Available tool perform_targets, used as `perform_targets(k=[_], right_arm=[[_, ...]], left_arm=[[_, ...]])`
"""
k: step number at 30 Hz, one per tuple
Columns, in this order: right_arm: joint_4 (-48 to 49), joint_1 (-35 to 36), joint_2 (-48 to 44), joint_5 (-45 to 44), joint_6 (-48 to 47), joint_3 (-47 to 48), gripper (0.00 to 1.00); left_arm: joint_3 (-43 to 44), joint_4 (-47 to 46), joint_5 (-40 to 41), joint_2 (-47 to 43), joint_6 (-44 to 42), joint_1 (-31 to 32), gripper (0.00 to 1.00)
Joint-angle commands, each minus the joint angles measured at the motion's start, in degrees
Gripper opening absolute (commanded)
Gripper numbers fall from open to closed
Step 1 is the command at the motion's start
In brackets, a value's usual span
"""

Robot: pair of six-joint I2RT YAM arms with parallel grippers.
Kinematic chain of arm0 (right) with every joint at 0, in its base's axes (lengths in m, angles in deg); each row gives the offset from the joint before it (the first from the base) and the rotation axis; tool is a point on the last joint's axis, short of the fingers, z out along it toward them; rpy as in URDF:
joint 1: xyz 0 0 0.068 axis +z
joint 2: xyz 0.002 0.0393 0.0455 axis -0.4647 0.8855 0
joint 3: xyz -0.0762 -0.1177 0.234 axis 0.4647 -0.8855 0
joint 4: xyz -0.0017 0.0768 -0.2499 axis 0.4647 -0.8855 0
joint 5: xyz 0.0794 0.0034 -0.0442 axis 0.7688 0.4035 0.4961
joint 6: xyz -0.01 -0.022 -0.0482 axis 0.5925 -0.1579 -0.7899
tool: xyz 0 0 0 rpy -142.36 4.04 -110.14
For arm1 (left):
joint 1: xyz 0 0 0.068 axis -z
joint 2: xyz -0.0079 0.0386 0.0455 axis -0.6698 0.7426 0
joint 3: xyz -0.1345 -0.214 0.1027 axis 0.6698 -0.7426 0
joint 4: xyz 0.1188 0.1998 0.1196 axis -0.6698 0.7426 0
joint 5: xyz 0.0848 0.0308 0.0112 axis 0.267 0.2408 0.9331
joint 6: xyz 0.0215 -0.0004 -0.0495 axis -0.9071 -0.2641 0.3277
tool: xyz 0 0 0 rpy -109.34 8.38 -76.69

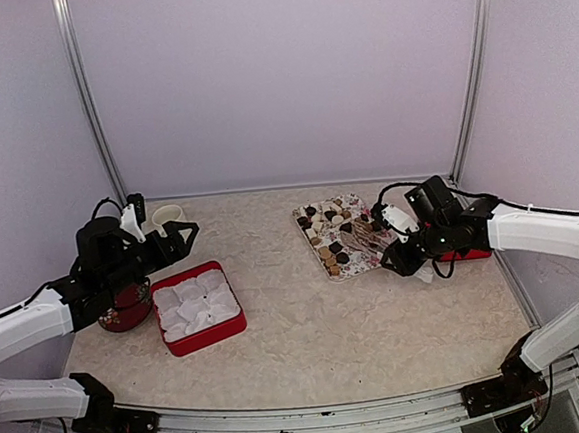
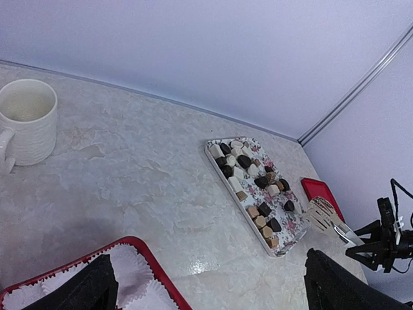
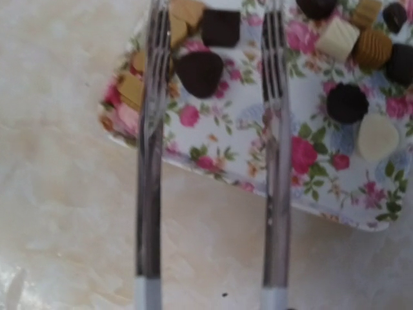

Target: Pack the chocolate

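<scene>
My right end effector [image 1: 399, 238] is clamped round a pair of metal tongs [image 3: 150, 161]. Their two arms stand spread with nothing between them, reaching over the near corner of the floral tray [image 3: 219, 139]. The chocolate [image 3: 200, 72] lies there — dozens of small dark, tan and cream pieces scattered on the tray, toward the right rear of the tabletop [image 1: 328, 324]. My left end effector [image 1: 179, 241] hangs wide open and empty near the far corner of the red box [image 1: 214, 335], whose white paper cups [image 1: 196, 302] look unfilled. I judge each piece to be very light and rigid, but easy to scuff or chip, with a smooth skin that could skid on bare steel. Too hard a squeeze would likely flick it out sideways or mark it. In my wrist view a dark heart-shaped piece shows between the two arms, close to the tray's corner and apart from its neighbours, and it seems the easiest first target. I would take it across its widest flanks, low down near the tray, with the tips square to its sides — closing gently, just enough to lift. The crowded tan squares by the left arm would be harder to single out.
</scene>
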Motion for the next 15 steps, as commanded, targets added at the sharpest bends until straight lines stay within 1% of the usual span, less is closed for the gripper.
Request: perform_targets(k=[1,7,15], right_arm=[[-0.19,-1.55,2.68,0.87,-0.05,0.47,0.44],[0.74,-2.57,7.41,1.86,-1.42,1.41,0.43],[2.39,-3.04,10.52,4.55,-2.17,1.87,0.42]], left_arm=[[-0.89,-2.38,-1.78,0.78,0.13,-0.82,0.99],[-1.86,-3.02,-2.41,0.55,0.30,-1.70,0.99],[-2.84,-3.83,-3.36,0.60,0.86,-2.78,0.99]])
